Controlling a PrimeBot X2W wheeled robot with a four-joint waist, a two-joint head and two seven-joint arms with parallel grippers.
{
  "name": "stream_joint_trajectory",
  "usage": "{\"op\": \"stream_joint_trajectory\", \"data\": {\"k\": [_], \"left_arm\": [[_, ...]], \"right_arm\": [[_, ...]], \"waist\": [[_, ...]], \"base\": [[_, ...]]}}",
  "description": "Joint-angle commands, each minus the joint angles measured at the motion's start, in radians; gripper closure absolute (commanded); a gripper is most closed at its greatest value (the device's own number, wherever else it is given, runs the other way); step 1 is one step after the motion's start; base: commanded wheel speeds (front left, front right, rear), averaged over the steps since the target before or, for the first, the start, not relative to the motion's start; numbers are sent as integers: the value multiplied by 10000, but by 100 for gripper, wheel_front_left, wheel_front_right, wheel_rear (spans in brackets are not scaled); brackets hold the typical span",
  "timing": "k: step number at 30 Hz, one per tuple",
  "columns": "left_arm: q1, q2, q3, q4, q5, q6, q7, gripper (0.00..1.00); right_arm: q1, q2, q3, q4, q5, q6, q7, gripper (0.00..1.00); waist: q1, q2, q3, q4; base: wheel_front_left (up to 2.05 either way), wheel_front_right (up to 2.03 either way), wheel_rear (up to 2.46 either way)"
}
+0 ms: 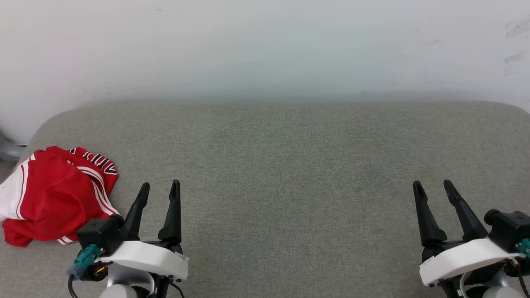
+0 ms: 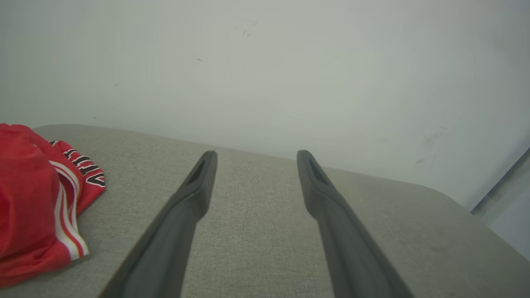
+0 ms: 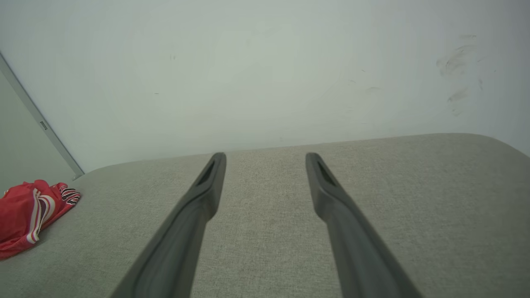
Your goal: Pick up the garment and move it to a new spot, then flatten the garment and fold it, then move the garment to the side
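Note:
The garment [image 1: 54, 194] is a red shirt with white sleeves and striped trim, lying crumpled at the left edge of the grey fabric surface [image 1: 281, 165]. Part of its black lettering shows near the top. My left gripper [image 1: 160, 189] is open just to the right of the garment, apart from it, with nothing between its fingers. Far to the right my right gripper [image 1: 433, 187] is open and empty too. In the left wrist view the garment [image 2: 37, 203] lies left of the left gripper [image 2: 253, 156]. The right wrist view shows the garment [image 3: 31, 211] far left of the right gripper [image 3: 266, 157].
A pale wall [image 1: 265, 49] rises right behind the grey surface. The surface has rounded back corners, and its left edge runs close by the garment. A grey object [image 1: 6, 151] sits off the surface at the far left.

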Motion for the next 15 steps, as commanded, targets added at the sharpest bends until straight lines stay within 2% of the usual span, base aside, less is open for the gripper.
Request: {"op": "stream_joint_trajectory", "data": {"k": [1,15], "left_arm": [[5,50,-27,-72,268,45,-88,0],[-50,70,-18,366,1356,131,-403,0]], "right_arm": [[-1,15,-22,-153,-305,0,40,0],[189,148,-197,-233,-1415,-1,256,0]], "waist": [[0,0,2,9],[0,0,28,46]], "base": [[0,0,0],[0,0,0]]}}
